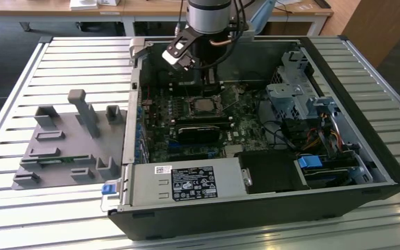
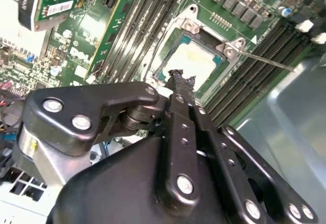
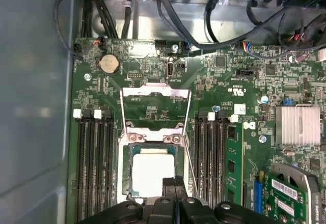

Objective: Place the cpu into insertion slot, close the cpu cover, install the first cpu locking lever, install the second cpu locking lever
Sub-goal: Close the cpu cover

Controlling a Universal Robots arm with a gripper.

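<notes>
Tool pinched above matte square cpu (seated in insertion slot).

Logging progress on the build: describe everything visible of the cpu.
The cpu is a small flat square chip with a pale, dull silvery metal top and green border. It lies flat in the insertion slot, uncovered, the cpu cover flipped open. The gripper, fingers shut, hangs over one edge; contact cannot be told.
</notes>
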